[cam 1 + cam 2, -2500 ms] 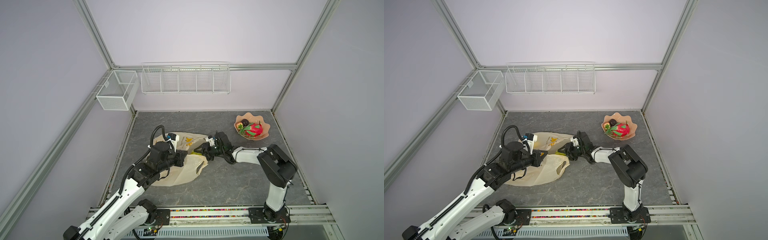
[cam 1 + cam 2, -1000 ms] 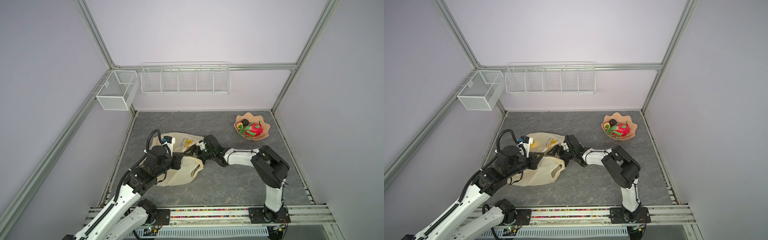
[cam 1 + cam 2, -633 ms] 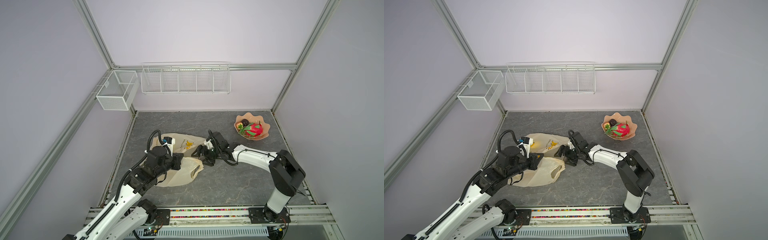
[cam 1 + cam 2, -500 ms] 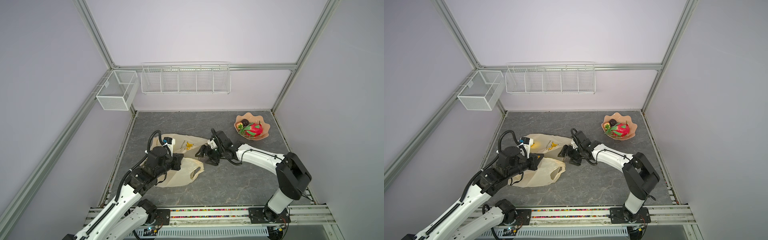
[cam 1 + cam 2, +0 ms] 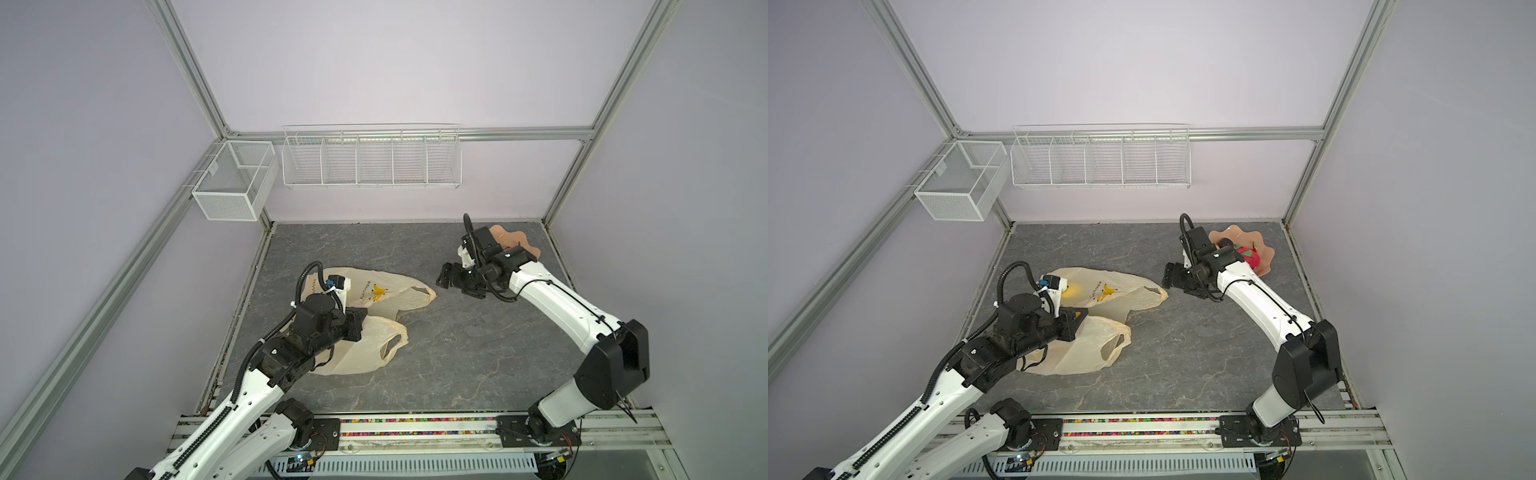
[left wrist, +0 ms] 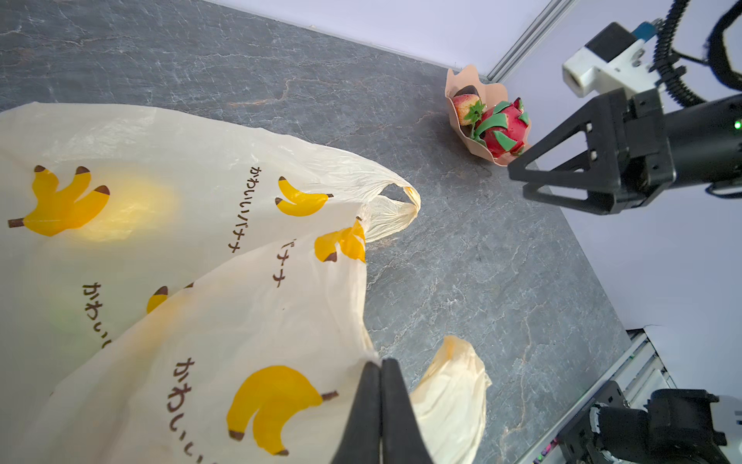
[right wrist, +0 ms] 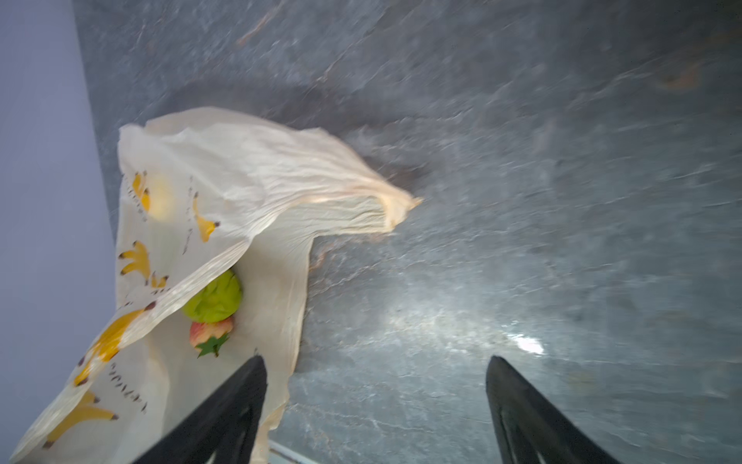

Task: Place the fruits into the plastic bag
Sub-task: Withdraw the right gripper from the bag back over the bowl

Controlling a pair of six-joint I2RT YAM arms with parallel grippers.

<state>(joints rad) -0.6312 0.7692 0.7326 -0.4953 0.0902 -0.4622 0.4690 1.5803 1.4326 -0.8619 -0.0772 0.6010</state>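
The cream plastic bag (image 5: 370, 345) (image 5: 1088, 349) with banana prints lies at the left of the mat. My left gripper (image 5: 360, 325) (image 6: 380, 363) is shut on the rim of the bag's mouth and holds it up. Inside the bag lie a green lumpy fruit (image 7: 215, 299) and a strawberry (image 7: 210, 331); a yellow one (image 6: 132, 205) glows through the film. My right gripper (image 5: 453, 284) (image 7: 375, 361) hangs open and empty between bag and peach bowl (image 5: 1264, 268). In the bowl sit the dragon fruit (image 6: 502, 130), a strawberry (image 6: 467, 110) and a dark ball (image 6: 467, 90).
Two white wire baskets (image 5: 372, 160) (image 5: 235, 180) hang on the back and left walls. The bowl stands in the far right corner by the frame post. A rail (image 5: 415, 426) with both arm bases runs along the mat's front edge.
My right gripper has pulled out of the bag's mouth and swung right towards the bowl, and is now open. The left gripper keeps its hold on the bag.
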